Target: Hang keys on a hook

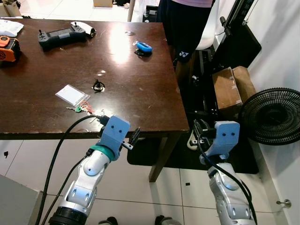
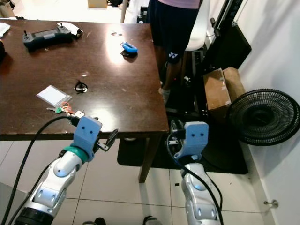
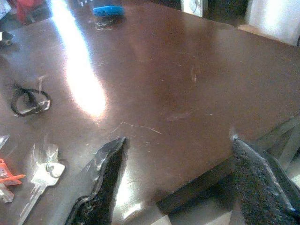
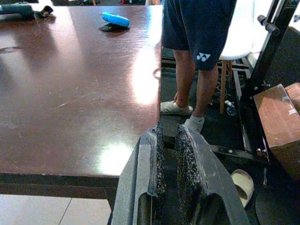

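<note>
The left gripper (image 1: 132, 139) hovers at the table (image 1: 140, 93) edge, fingers spread, the right gripper (image 4: 167, 154) pinched empty; just beyond, light, loose, jangly keys (image 1: 83, 109) lie flat, probably best pinched at the ring

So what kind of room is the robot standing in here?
Probably a lived-in home or workroom: a dark wooden table with keys and a handheld controller on it, a black floor fan, a cardboard box and white floor tiles.

Light: you get bright overhead glare streaking the dark table (image 1: 140, 93).
Focus: your left wrist view is soft.
</note>
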Robot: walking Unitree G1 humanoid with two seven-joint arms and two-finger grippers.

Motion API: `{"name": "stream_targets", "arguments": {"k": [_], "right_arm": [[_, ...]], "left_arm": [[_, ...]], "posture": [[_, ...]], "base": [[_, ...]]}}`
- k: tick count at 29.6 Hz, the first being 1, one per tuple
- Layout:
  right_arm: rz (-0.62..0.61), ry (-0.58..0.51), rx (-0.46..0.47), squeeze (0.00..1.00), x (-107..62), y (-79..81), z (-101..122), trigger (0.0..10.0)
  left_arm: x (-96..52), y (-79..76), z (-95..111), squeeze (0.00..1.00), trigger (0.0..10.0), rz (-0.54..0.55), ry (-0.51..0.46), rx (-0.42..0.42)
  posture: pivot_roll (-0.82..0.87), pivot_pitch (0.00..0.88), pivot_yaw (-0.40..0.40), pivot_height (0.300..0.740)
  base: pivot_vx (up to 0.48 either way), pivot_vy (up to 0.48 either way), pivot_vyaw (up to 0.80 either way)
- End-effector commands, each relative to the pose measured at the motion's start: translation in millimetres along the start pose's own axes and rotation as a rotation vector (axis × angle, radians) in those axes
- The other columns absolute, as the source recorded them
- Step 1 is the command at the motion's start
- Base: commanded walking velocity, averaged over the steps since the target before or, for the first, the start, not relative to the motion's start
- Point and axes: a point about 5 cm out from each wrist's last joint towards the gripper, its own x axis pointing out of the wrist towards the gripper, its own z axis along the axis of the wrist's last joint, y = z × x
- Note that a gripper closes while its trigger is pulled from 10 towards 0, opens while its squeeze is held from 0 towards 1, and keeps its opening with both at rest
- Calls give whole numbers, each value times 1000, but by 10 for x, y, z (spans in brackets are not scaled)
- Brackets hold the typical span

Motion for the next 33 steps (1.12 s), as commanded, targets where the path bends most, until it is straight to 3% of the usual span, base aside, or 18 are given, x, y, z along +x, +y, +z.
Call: {"name": "stream_targets", "arguments": {"k": [1,5,12,18,22,25,26,28,32,33], "right_arm": [[-60,141,-29,0,-298,-51,-133,10000],[-31,100,7,0,-317,-67,-57,10000],[-23,134,16,0,-351,-48,-104,10000],[-10,137,-14,0,-366,-12,-123,10000],[-4,78,-36,0,-407,39,-25,10000],[-9,41,-62,0,-411,44,5,10000],[5,25,-100,0,-396,48,2,10000],[5,25,-100,0,-396,48,2,10000],[207,-6,-227,0,-268,154,57,10000],[207,-6,-227,0,-268,154,57,10000]], "left_arm": [[-255,183,-166,0,10000,63,134,-130],[-284,196,-171,0,10000,76,133,-126],[-320,218,-172,0,10000,92,134,-131],[-343,226,-191,0,10000,111,151,-157],[-396,218,-154,0,10000,104,158,-166],[-391,209,-124,0,10000,102,142,-131],[-355,203,-84,0,10000,105,117,-77],[-355,203,-84,0,10000,105,117,-77],[-203,168,174,0,10000,28,-9,11],[-203,168,174,0,10000,28,-9,11]], "posture": [[-87,212,-6,740],[-79,219,-11,740],[-76,224,-13,740],[-75,223,-12,740],[-76,222,-21,740],[-75,220,-28,740],[-73,217,-31,740],[-73,217,-31,740],[-64,203,-45,740],[-64,203,-45,740]], "base": [[0,0,0],[0,0,0],[0,0,0],[0,0,0],[0,0,0],[0,0,0],[0,0,0],[0,0,0],[0,0,0],[0,0,0]]}}
